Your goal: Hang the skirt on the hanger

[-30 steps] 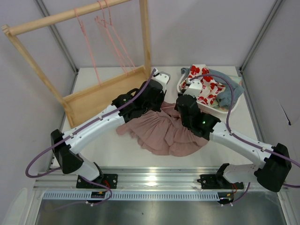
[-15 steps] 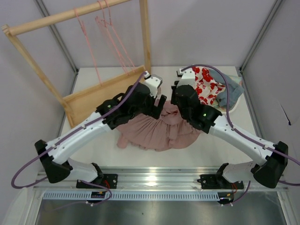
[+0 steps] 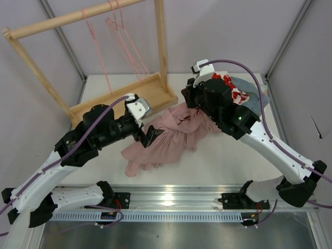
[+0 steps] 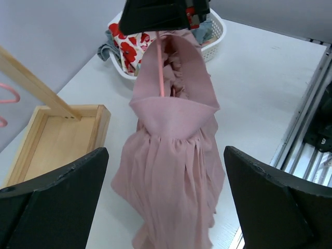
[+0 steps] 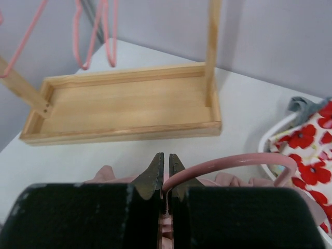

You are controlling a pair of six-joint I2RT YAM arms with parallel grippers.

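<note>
The right hand point(image 5: 165, 166) is clamped tight on the hanger point(image 5: 233, 162), gripping the wire just below its hook, so the frame stands lifted beside the base tray of the wooden rack point(image 3: 124, 98). The skirt point(image 4: 171, 155) drapes from it: its gathered waist folds over the pink wire, and its hem trails onto the desk point(image 3: 249, 150) in front of the rack. The left hand point(image 3: 148, 134) hangs on the near side of the rack with fingers spread wide, holding nothing (likely so the cloth can fall freely). The next step is probably passing the hanger to the left hand, before hooking it on the rack's rail, beside the spare hangers point(image 3: 116, 21).
</note>
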